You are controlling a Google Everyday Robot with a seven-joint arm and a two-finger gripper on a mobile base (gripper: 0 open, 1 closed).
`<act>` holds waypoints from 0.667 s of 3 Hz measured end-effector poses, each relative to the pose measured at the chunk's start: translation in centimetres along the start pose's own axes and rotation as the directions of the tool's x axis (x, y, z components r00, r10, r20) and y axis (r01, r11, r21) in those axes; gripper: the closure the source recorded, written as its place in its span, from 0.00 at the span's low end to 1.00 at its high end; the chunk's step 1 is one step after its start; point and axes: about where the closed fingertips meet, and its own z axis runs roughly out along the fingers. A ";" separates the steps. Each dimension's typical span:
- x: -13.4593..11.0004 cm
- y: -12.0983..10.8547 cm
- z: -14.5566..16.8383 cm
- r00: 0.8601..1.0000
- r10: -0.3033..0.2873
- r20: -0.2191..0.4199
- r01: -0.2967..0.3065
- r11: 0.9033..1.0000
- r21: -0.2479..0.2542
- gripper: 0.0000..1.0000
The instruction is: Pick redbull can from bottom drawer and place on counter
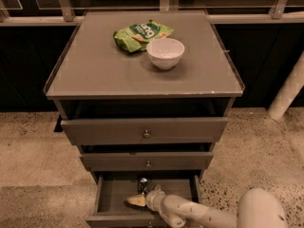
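Drawer cabinet seen from above and in front. The bench [95,75] on top has bare surface in front of the green snack bag [140,33] and white bowl [165,53], leaving room to set something down. The bottom drawer [114,194] is pulled out, exposing its contents to a reach from the front. The arm [190,210] enters low for that reason, with the pincer [140,199] inside the drawer; whether it is apart or together cannot be told. The redbull can [142,183] stands just behind it, not yet lifted.

The counter [95,75] bears a snack bag [137,33] beside a white bowl [165,52]; jaws in the bottom drawer [114,194].
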 end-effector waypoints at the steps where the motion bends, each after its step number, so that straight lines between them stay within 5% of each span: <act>1: 0.8 -0.4 0.8 1.000 0.007 -0.022 -0.007 1.000 0.019 0.00; 2: 1.4 -0.4 1.5 0.999 0.004 -0.038 -0.002 0.999 0.034 0.18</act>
